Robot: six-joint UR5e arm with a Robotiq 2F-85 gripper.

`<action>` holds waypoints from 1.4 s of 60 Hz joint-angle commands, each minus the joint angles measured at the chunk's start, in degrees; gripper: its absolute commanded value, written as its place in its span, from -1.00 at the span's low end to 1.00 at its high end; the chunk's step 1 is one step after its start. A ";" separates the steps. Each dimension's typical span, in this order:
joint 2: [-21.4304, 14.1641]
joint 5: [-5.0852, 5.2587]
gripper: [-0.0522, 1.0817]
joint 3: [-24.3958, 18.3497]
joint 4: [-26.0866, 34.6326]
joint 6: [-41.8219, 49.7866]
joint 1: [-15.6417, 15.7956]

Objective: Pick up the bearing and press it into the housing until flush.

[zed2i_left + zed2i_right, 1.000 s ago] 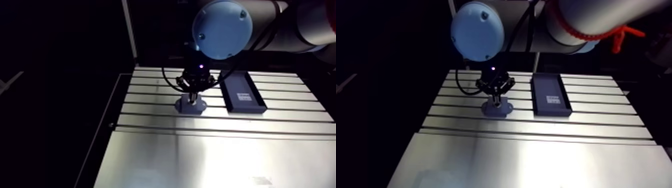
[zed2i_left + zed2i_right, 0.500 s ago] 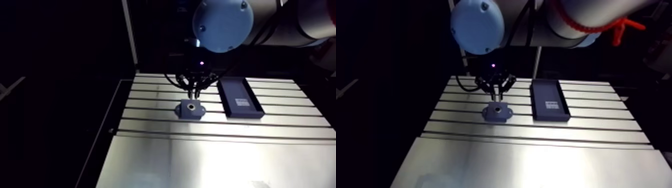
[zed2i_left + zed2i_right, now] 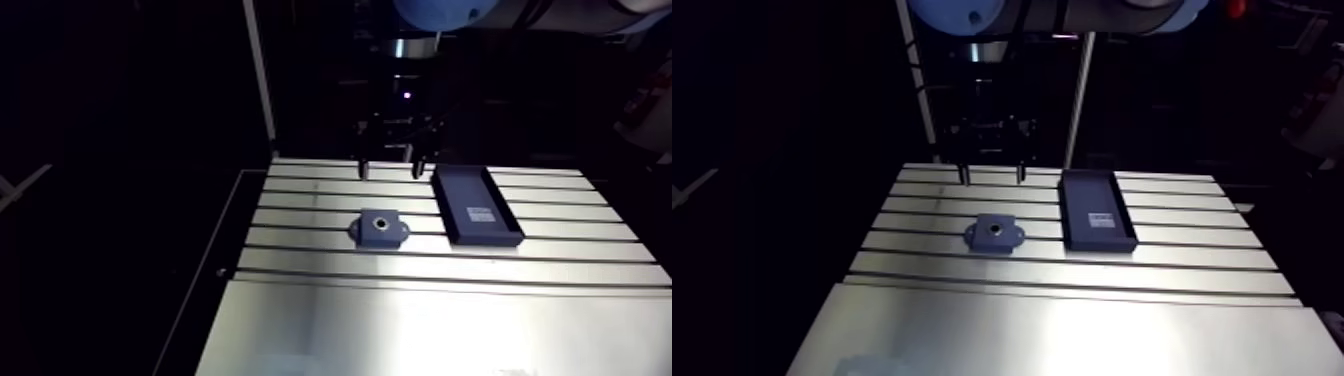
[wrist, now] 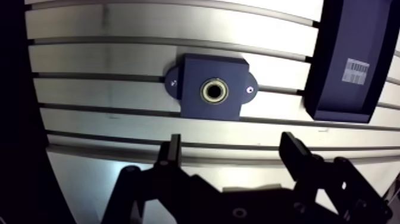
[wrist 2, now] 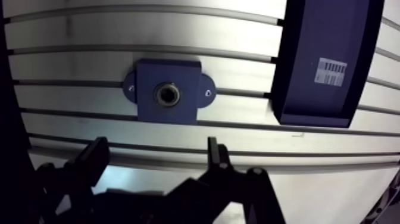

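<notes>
Well, tool [image 4: 231, 145]: fingers spread wide, gripping nothing, hanging clear above the tabletop [image 4: 107, 59].
Housing [image 4: 193, 106]: dark blue block, flat on the tabletop, ahead of the tool's fingers.
Bearing [image 4: 214, 91]: I see it sitting in the housing's centre bore; whether flush, I cannot tell.
Tray [image 4: 342, 77]: dark, labelled, beside the housing, not touching it.

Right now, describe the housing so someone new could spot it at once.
On the slotted aluminium table, look beside the long dark tray with the white label. The housing is the smaller dark-blue block with a rounded ear on each side; unlike the tray, it has a shiny metal ring, the bearing, seated in its central bore.
</notes>
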 commanded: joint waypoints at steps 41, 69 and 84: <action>-7.47 0.34 -0.88 -6.17 14.63 -0.09 -0.74; -9.96 0.52 -0.88 -9.10 18.37 -0.09 -1.78; -10.04 0.43 -0.88 -13.21 20.73 -0.18 -2.48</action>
